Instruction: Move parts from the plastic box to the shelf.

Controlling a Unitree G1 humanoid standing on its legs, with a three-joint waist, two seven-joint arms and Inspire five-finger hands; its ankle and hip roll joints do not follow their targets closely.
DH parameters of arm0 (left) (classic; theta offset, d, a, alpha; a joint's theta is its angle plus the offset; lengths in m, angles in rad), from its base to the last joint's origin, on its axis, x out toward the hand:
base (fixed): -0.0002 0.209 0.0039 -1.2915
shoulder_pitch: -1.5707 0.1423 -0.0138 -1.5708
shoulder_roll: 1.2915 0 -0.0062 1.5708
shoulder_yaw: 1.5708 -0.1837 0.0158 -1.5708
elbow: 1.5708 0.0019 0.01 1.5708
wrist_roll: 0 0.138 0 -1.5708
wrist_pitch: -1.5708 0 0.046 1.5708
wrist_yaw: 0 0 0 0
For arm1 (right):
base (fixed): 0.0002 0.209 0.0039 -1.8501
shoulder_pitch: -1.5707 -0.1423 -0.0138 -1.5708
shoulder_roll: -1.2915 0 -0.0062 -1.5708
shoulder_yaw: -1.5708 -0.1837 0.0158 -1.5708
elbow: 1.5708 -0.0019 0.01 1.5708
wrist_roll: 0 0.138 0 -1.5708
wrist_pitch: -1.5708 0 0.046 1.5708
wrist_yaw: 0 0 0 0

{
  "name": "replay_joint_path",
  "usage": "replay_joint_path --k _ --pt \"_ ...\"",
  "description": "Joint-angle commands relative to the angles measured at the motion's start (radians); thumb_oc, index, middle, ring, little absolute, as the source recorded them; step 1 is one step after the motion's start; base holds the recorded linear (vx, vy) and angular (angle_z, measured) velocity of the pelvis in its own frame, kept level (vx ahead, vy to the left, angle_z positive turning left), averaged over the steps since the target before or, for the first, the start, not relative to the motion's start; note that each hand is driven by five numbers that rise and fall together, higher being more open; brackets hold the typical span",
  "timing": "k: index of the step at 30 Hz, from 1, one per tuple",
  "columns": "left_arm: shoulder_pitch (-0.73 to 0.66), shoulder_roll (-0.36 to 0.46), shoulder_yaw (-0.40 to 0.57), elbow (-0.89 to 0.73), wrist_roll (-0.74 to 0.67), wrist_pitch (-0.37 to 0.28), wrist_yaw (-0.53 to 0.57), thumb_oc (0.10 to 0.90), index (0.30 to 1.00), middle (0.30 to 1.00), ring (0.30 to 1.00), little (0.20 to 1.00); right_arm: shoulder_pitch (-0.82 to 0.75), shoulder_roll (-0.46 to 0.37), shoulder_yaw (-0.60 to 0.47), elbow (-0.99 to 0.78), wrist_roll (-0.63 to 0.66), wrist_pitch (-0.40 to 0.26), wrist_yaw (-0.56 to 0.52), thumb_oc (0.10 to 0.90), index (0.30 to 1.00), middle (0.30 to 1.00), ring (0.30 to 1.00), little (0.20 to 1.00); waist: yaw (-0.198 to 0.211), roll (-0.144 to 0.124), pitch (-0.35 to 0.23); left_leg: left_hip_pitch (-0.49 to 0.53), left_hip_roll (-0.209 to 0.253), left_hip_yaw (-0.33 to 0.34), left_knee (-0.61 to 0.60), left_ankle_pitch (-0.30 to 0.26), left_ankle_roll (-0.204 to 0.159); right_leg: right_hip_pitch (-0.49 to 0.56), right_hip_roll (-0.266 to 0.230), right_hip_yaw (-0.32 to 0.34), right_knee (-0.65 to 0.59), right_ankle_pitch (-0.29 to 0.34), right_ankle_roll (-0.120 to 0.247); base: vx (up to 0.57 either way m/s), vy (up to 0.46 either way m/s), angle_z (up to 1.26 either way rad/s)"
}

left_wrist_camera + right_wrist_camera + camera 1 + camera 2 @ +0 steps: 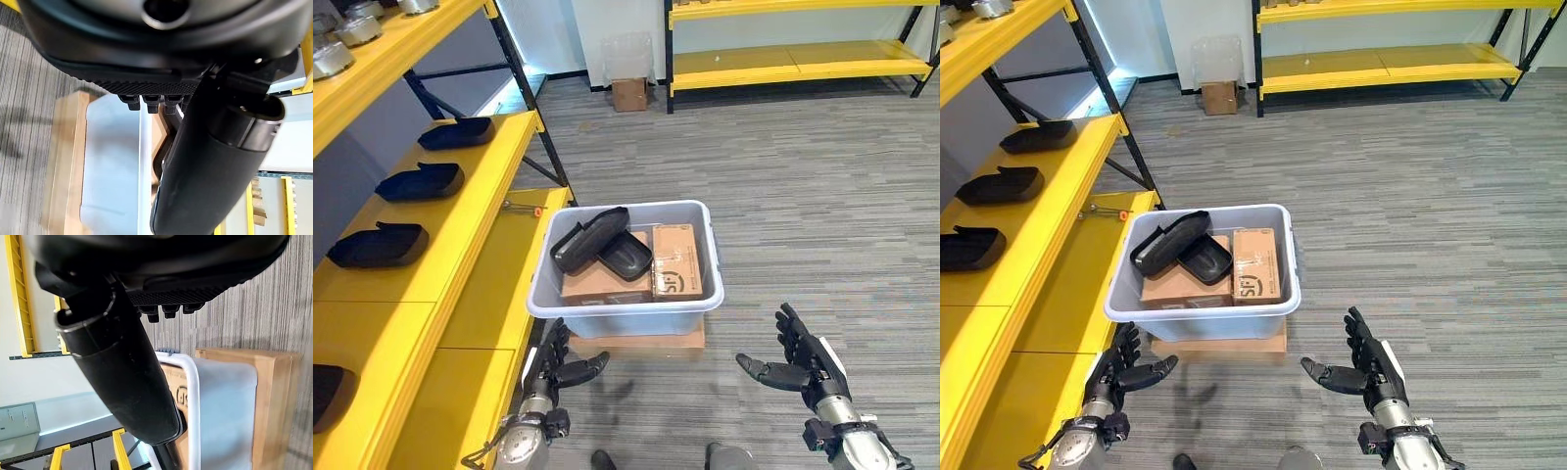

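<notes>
Currently, in the left eye view, the left hand (553,367) and the right hand (800,364) are hovering just short of the plastic box (685,299), fingers loosely spread and holding nothing. Two black parts (600,243) are lying in the box, leaning across cardboard boxes (677,260) packed beneath them; the box itself is sitting on a cardboard box. More black parts (419,182) are already lying in a row on the yellow shelf (487,230) to the robot's left.

From the right eye view, the parts look like stiff moulded shells, probably light and a little slick; taking one by its long raised edge seems safest.

Looking along the left hand in its wrist view, the pale box wall (112,161) is lying past relaxed fingers (155,102).

Through the right wrist view, the box's white rim (191,396) and one printed carton are showing beyond slack fingers (171,310).
</notes>
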Motion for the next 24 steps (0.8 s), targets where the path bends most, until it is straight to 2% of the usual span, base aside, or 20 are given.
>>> replay_joint_path --k 1,4,5,6,7,9,10,12,13,16,17,19,20,24 --pt "-0.042 0.009 0.049 -0.100 0.001 -0.070 -0.003 0.900 1.000 1.000 1.000 1.000 -0.060 -0.033 -0.077 -0.117 0.020 -0.103 -0.017 0.900 1.000 1.000 1.000 1.000 0.001 -0.029 0.060 0.062 0.017 -0.039 0.334 -0.113 0.060 0.189 0.019 0.051 -0.395 0.181 0.061 -0.04 -0.111 -0.24" --pt "-0.045 0.004 0.051 -0.100 -0.013 -0.068 0.000 0.900 1.000 1.000 1.000 1.000 -0.067 -0.035 -0.084 -0.107 0.007 -0.103 -0.036 0.900 1.000 1.000 1.000 1.000 0.016 -0.035 0.066 -0.027 -0.019 -0.087 0.237 -0.111 0.079 0.199 0.003 0.057 -0.394 0.168 0.071 0.04 0.017 -0.07" --pt "-0.043 0.006 0.054 -0.101 -0.014 -0.069 0.005 0.900 1.000 1.000 1.000 1.000 -0.067 -0.032 -0.087 -0.104 0.013 -0.105 -0.040 0.900 1.000 1.000 1.000 1.000 0.018 -0.033 0.063 -0.034 -0.011 -0.082 0.075 -0.073 0.067 0.203 -0.004 0.068 -0.390 0.161 0.085 0.18 0.143 0.15" --pt "-0.044 0.007 0.055 -0.099 -0.013 -0.069 0.007 0.900 1.000 1.000 1.000 1.000 -0.064 -0.032 -0.087 -0.102 0.016 -0.108 -0.039 0.900 1.000 1.000 1.000 1.000 0.023 -0.028 0.065 -0.037 -0.010 -0.084 -0.007 -0.051 0.058 0.204 -0.006 0.070 -0.385 0.156 0.091 0.16 0.131 0.07" --pt "-0.044 0.007 0.055 -0.099 -0.013 -0.069 0.007 0.900 1.000 1.000 1.000 1.000 -0.064 -0.032 -0.087 -0.102 0.016 -0.108 -0.039 0.900 1.000 1.000 1.000 1.000 0.024 -0.030 0.065 -0.032 -0.012 -0.082 -0.014 -0.048 0.058 0.205 -0.008 0.071 -0.385 0.155 0.091 0.10 0.110 -0.15" --pt "-0.058 0.008 0.050 -0.089 -0.007 -0.074 0.013 0.900 1.000 1.000 1.000 1.000 -0.072 -0.037 -0.084 -0.087 0.011 -0.114 -0.049 0.900 1.000 1.000 1.000 1.000 0.038 -0.018 0.069 -0.055 -0.009 -0.108 -0.142 0.022 0.037 0.209 -0.009 0.076 -0.374 0.146 0.100 0.18 0.146 -0.46" --pt "-0.075 0.011 0.048 -0.080 0.000 -0.080 0.023 0.900 1.000 1.000 1.000 1.000 -0.084 -0.037 -0.079 -0.072 -0.002 -0.117 -0.063 0.900 1.000 1.000 1.000 1.000 0.051 -0.008 0.070 -0.067 -0.016 -0.159 -0.231 0.049 0.021 0.226 -0.010 0.099 -0.363 0.126 0.112 0.27 0.191 -0.38" --pt "-0.079 0.007 0.049 -0.077 -0.002 -0.087 0.024 0.900 1.000 1.000 1.000 1.000 -0.084 -0.036 -0.082 -0.070 -0.009 -0.118 -0.066 0.900 1.000 1.000 1.000 1.000 0.054 0.007 0.063 -0.063 -0.013 -0.172 -0.237 0.066 -0.001 0.250 -0.009 0.122 -0.365 0.112 0.117 0.27 0.192 -0.37" --pt "-0.079 0.005 0.050 -0.076 -0.010 -0.090 0.027 0.900 1.000 1.000 1.000 1.000 -0.082 -0.028 -0.081 -0.069 -0.006 -0.116 -0.063 0.900 1.000 1.000 1.000 1.000 0.049 0.007 0.060 -0.034 -0.016 -0.165 -0.246 0.038 0.009 0.268 -0.015 0.135 -0.369 0.101 0.122 0.24 0.202 -0.67" --pt "-0.081 0.001 0.039 -0.083 -0.006 -0.091 0.030 0.900 1.000 1.000 1.000 1.000 -0.071 -0.012 -0.090 -0.066 -0.012 -0.117 -0.070 0.900 1.000 1.000 1.000 1.000 0.046 0.021 0.037 -0.005 -0.023 -0.129 -0.247 0.028 0.004 0.300 -0.040 0.146 -0.389 0.101 0.133 0.21 0.205 -0.67" --pt "-0.081 0.001 0.039 -0.083 -0.006 -0.092 0.030 0.900 1.000 1.000 1.000 1.000 -0.071 -0.012 -0.091 -0.067 -0.013 -0.117 -0.070 0.900 1.000 1.000 1.000 1.000 0.047 0.019 0.037 -0.003 -0.024 -0.127 -0.246 0.026 0.004 0.302 -0.042 0.147 -0.390 0.101 0.134 0.16 0.162 -0.52" --pt "-0.088 0.013 0.032 -0.085 -0.006 -0.095 0.038 0.900 1.000 1.000 1.000 1.000 -0.070 0.006 -0.091 -0.075 -0.007 -0.114 -0.072 0.900 1.000 1.000 1.000 1.000 0.044 0.012 0.027 0.000 -0.041 -0.113 -0.209 -0.010 0.021 0.314 -0.079 0.153 -0.398 0.106 0.152 0.20 0.269 -0.46" --pt "-0.102 0.031 0.029 -0.090 -0.006 -0.092 0.048 0.900 1.000 1.000 1.000 1.000 -0.083 0.016 -0.076 -0.073 -0.008 -0.105 -0.075 0.900 1.000 1.000 1.000 1.000 0.043 -0.004 0.014 -0.009 -0.065 -0.088 -0.170 -0.055 0.047 0.295 -0.123 0.172 -0.398 0.120 0.176 0.18 0.294 -0.26" --pt "-0.113 0.041 0.027 -0.091 -0.014 -0.094 0.056 0.900 1.000 1.000 1.000 1.000 -0.103 0.025 -0.059 -0.073 -0.011 -0.098 -0.073 0.900 1.000 1.000 1.000 1.000 0.046 -0.025 0.005 -0.031 -0.086 -0.059 -0.120 -0.101 0.067 0.267 -0.158 0.194 -0.389 0.133 0.199 0.09 0.173 -0.34"
